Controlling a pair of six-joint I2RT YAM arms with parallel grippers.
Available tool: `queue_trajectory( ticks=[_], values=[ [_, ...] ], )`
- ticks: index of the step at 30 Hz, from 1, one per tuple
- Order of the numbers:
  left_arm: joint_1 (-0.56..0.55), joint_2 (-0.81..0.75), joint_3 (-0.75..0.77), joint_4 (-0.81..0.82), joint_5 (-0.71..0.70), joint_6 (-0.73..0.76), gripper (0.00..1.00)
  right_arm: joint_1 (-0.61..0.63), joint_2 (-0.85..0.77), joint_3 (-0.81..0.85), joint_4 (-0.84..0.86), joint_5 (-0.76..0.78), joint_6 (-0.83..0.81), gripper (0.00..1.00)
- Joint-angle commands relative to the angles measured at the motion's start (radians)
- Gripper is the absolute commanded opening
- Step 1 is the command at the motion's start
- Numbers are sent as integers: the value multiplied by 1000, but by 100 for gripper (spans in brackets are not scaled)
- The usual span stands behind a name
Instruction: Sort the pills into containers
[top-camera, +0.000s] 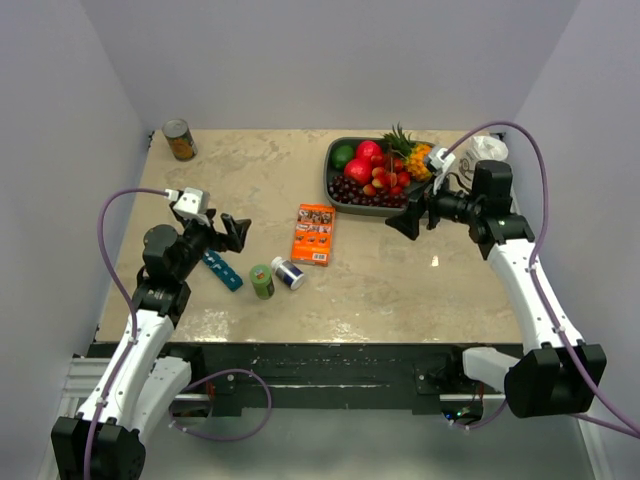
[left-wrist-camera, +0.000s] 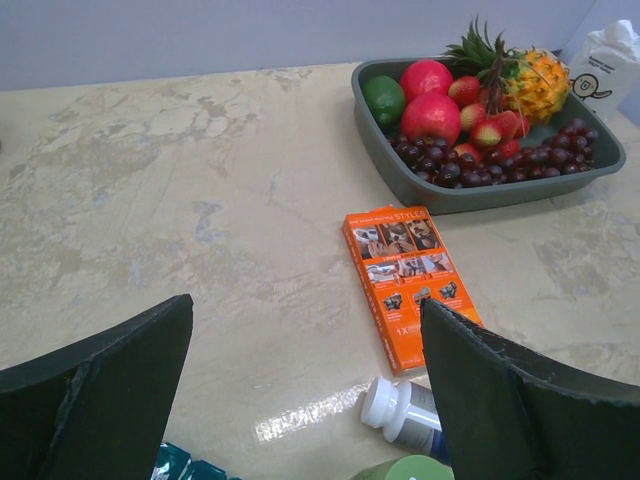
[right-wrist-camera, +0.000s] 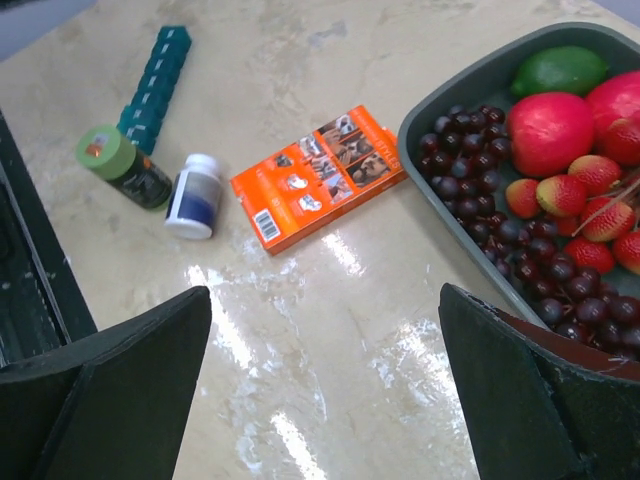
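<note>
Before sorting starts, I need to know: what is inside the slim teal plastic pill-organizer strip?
Only closed square lids show along the slim teal plastic pill-organizer strip. Whatever its compartments hold, if anything, is covered by those lids.

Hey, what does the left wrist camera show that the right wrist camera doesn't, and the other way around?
Only the left wrist: the pineapple and a white plastic bag beside the grey tray.
Only the right wrist: the dark frame at the table's near edge, plus the teal pill organizer and the green-capped bottle whole; the left wrist catches only slivers of those two.
Both: the orange box, the white-capped bottle, the lime and the dark grapes.
</note>
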Motion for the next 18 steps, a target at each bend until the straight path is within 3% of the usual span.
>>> queue_trajectory(
  ticks=[1, 5, 9, 18],
  values=[
    [-3, 2, 37, 64, 66, -13, 100, 0, 19, 65, -126, -94, -169, 99],
    [-3, 5, 34, 78, 100, -36, 100, 43, 29, 108, -253, -39, -264, 99],
    [-3, 25, 38, 77, 161, -42, 100, 210, 63, 157, -376, 140, -439, 99],
    [-3, 57, 44, 60, 177, -31, 100, 501, 247, 244, -435, 286, -442, 99]
  ],
)
